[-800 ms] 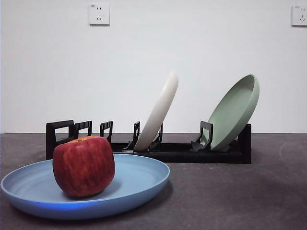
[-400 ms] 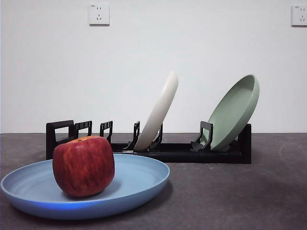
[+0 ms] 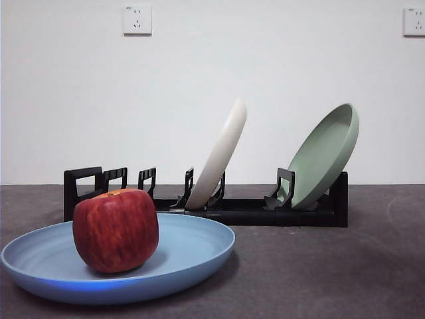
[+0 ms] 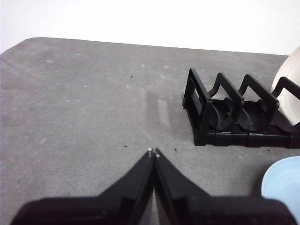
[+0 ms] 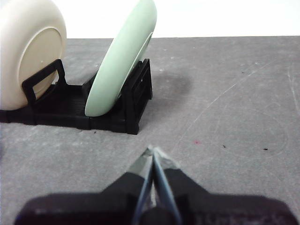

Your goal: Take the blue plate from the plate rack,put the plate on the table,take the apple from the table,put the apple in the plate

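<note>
A: With both arms held back over bare table, what do the wrist views give for the tools?

B: The left gripper [image 4: 153,152] has its two jaws pressed tip to tip, nothing between them. It hangs over the table [image 4: 84,103], apart from the squared loop end of the plate rack [image 4: 206,115]. The right gripper [image 5: 153,151] is likewise closed and empty, near the rack's other end.

A: Counts?

B: Two grippers. One rack. Three plates: one blue plate [image 3: 179,256], one cream-white plate [image 3: 219,156], one pale green plate [image 3: 325,156]. One apple [image 3: 115,230]. Two wall sockets [image 3: 137,20] in the front view.

A: What differs between views?

B: The front view shows no gripper and is the only one showing the apple. The left wrist view catches only a pale blue edge of the blue plate at the frame border, plus a sliver of the cream-white plate. The right wrist view shows the undersides of the cream-white and pale green plates, both leaning in rack slots.

A: Task objects, appearance and position?

B: The blue plate is large, matte, light blue and shallow, lying flat on the table in front of the rack's loop end. The apple sits upright inside it, left of the plate's centre, dark red with fine streaks and a yellow-orange patch at the top.
</note>
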